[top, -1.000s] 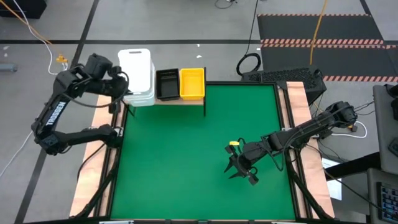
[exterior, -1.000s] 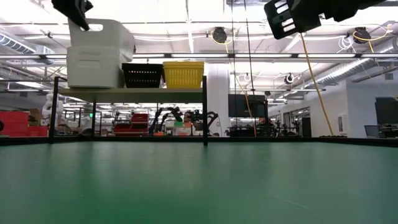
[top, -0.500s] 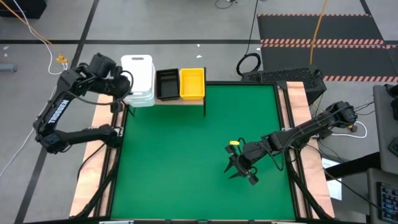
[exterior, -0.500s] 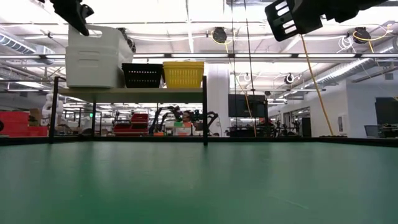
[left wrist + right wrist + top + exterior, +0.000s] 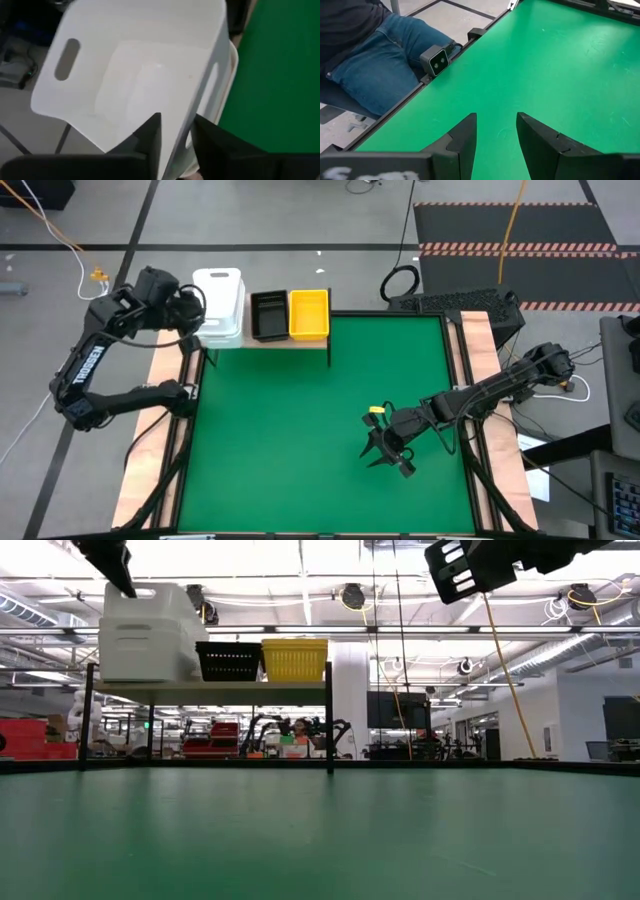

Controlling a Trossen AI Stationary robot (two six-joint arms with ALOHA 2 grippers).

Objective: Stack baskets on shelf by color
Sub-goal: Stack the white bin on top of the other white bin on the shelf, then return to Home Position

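Note:
A white basket [image 5: 220, 292] sits tilted on top of other white baskets [image 5: 231, 62] at the left end of the light-wood shelf [image 5: 295, 342]. My left gripper [image 5: 197, 320] is opening on it at its left near part; the gripper also shows in the low view [image 5: 112, 560]. A black basket [image 5: 268, 315] and a yellow basket [image 5: 308, 313] stand beside it on the shelf. How many baskets each pile holds, I cannot tell. My right gripper [image 5: 392, 448] is open and empty above the green mat [image 5: 300, 430]. My left gripper is letting go of the top white basket at the rim of one wall [image 5: 186, 117], near that wall's handle slot [image 5: 210, 92]. One finger [image 5: 150, 137] is inside the basket and one finger [image 5: 212, 145] outside. The basket is tilted, its lower part in the white basket below.
The shelf stands on thin black legs [image 5: 329, 720] at the mat's far left. A person's legs in jeans [image 5: 375, 55] and a small camera [image 5: 437, 59] are at the table's edge in the right wrist view. The mat between the arms is bare green.
My left gripper has gone a little toward the table's far left with the white basket. The basket has sunk lower onto the white pile and shifted left with it. My right arm has kept still.

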